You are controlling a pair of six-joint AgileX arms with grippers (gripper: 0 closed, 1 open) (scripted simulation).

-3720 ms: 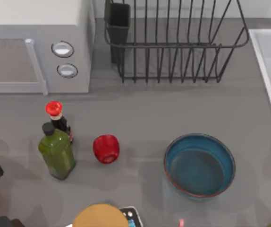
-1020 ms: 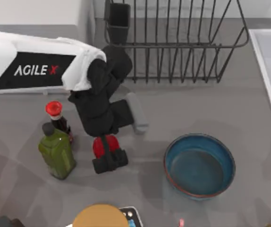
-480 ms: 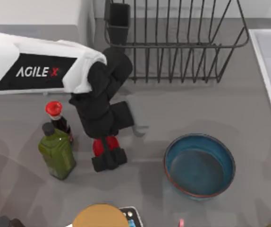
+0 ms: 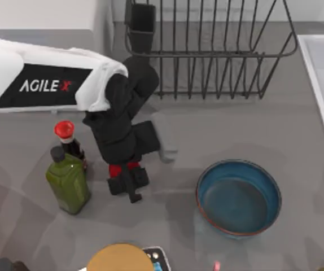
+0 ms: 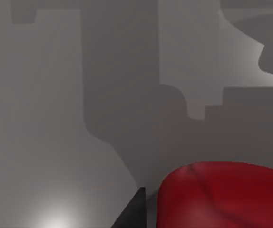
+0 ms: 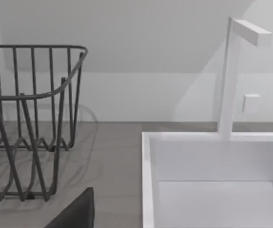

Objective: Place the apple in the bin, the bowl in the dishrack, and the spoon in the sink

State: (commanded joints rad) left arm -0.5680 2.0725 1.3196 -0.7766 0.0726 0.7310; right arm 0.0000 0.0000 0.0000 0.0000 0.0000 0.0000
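Note:
The red apple (image 4: 117, 169) lies on the grey table, mostly covered by my left gripper (image 4: 127, 182), which hangs open over it. In the left wrist view the apple (image 5: 227, 197) is very close, with one black finger (image 5: 132, 213) beside it and a thin gap between them. To the right stands the blue bowl (image 4: 201, 189), upright with nothing in it. The black wire dishrack (image 4: 207, 53) (image 6: 32, 95) is at the back and the white sink (image 4: 323, 68) (image 6: 148, 190) at the right edge. The spoon and the bin are out of view. A dark part of my right gripper (image 6: 77, 213) shows by the sink.
A green bottle (image 4: 69, 180) and a dark bottle with a red cap (image 4: 64, 130) stand just left of the apple. The grey microwave (image 4: 43, 14) is behind my left arm. A tan round object (image 4: 119, 257) sits at the front edge. A white faucet (image 6: 231, 76) rises over the sink.
My left arm has come in from the left over the apple. Over the last second its gripper edged toward the back and now covers more of the apple. The bowl has not moved.

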